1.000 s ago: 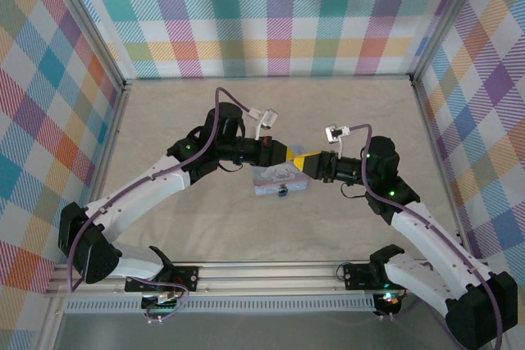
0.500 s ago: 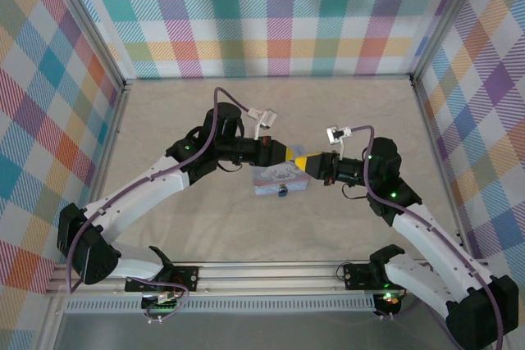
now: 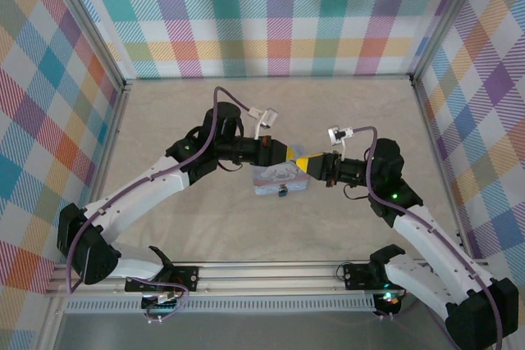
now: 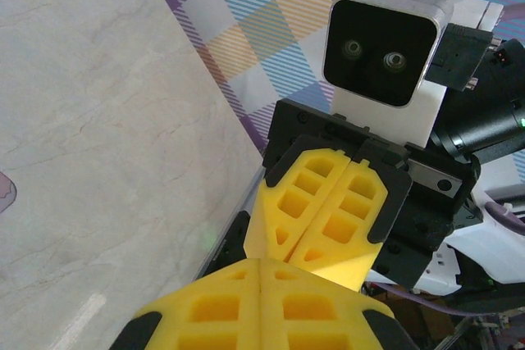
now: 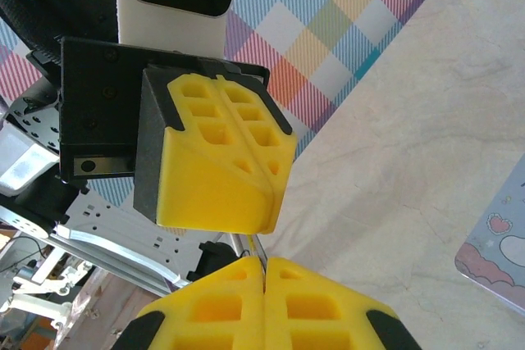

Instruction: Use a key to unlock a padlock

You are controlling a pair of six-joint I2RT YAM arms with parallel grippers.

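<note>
Both arms meet tip to tip above the light-blue tin point(image 3: 275, 179). My right gripper point(image 5: 264, 263) is shut on the key point(image 5: 263, 249), a thin dark-grey sliver sticking up from between its yellow fingers. The key's free end touches the tip of my left gripper point(image 5: 271, 220), which is shut; whether it also grips the key is hidden. In the left wrist view my left gripper point(image 4: 261, 261) shows a closed seam, with the right gripper point(image 4: 289, 253) pressed against it. The padlock point(image 3: 281, 192), tiny and dark, lies at the tin's near edge, below both grippers.
The beige table point(image 3: 205, 219) is walled by checked panels point(image 3: 271, 14) on three sides. An aluminium rail point(image 3: 262, 272) runs along the near edge between the arm bases. A corner of the tin point(image 5: 500, 260) shows in the right wrist view.
The right arm has edged slightly away from the left gripper. The right gripper has closed and the left stays shut, still tip to tip; padlock and tin have not moved.
</note>
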